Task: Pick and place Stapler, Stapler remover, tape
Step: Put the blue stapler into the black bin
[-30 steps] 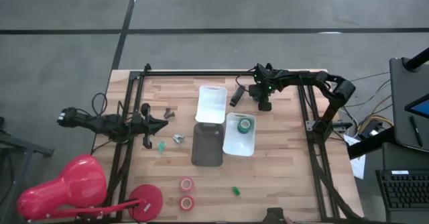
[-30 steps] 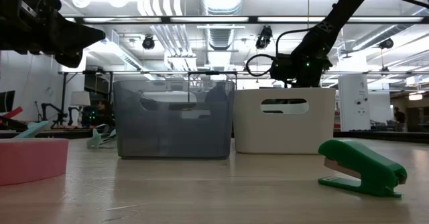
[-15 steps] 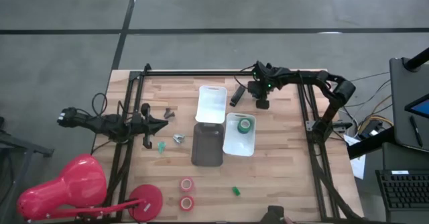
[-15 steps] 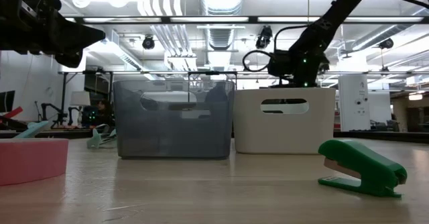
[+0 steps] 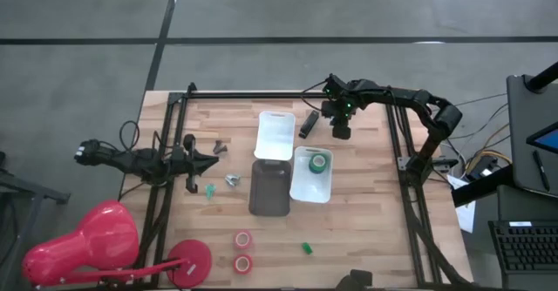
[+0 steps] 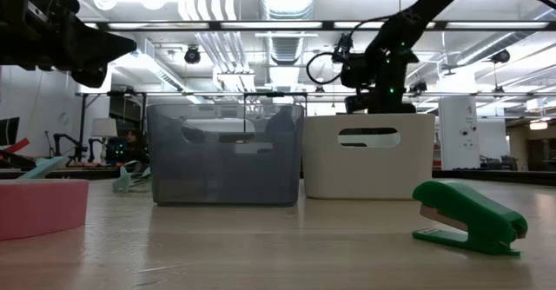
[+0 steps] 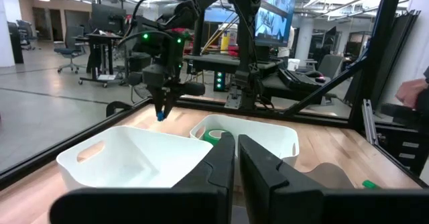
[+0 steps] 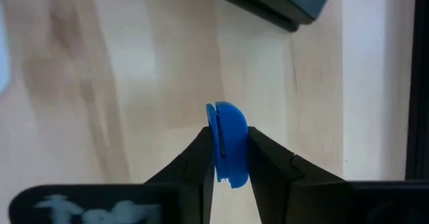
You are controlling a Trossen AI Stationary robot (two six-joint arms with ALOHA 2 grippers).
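My right gripper (image 5: 338, 131) hangs over the far part of the table, beside the black stapler (image 5: 309, 124), and is shut on a small blue object. From the left wrist view the blue object (image 7: 159, 116) shows at its fingertips, clear of the wood. A green tape roll (image 5: 318, 161) lies in the near white tray (image 5: 301, 189). Two red rolls (image 5: 242, 238) (image 5: 242, 262) and a green stapler (image 5: 307, 248) lie on the near side of the table. A teal staple remover (image 5: 210, 189) lies near my left gripper (image 5: 212, 156), which waits shut at the table's left. My right gripper pinches the blue object between its two fingers, one on each side. The fingers (image 8: 196, 158) come from above, pointing down. The object is held between their tips, lifted clear of the table.
A second white tray (image 5: 275, 135) and a dark grey tray (image 5: 269, 186) stand at mid-table. A dark remover (image 5: 218, 146) and a metallic one (image 5: 232, 180) lie near the left arm. A black frame (image 5: 401, 143) borders the table. Red objects (image 5: 83, 243) sit at the near left.
My right gripper has risen and shifted a little toward the table's left and far edge, staying over the spot beside the black stapler.
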